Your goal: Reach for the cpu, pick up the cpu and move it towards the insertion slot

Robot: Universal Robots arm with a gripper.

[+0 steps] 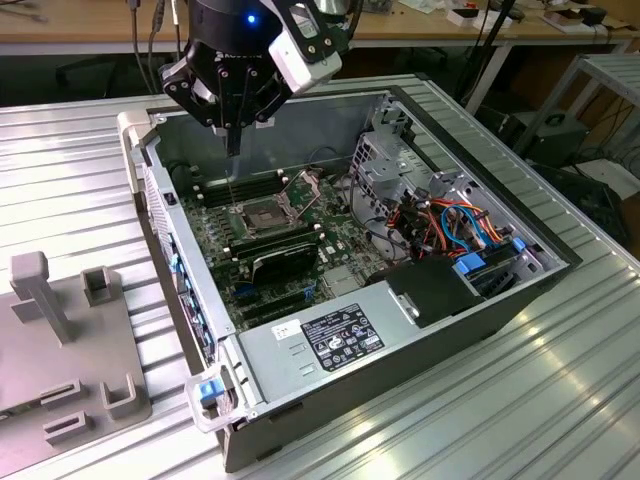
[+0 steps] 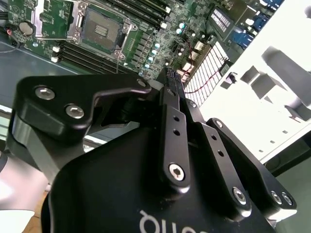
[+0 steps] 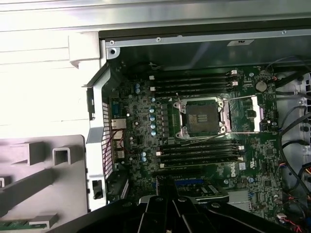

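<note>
One insertion slot (image 1: 262, 215) lies open below the pincer (image 1: 235, 150), its fingers pressed together.

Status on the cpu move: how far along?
Not done: claw hangs above the motherboard, near the insertion slot. In hand: nothing. Left: slot stands open, its dark centre bare.

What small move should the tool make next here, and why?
Probably a small sideways shift: the black tool hangs above the open computer case, not squarely over the square shiny-framed insertion slot, whose hinged plate stands open.
</note>
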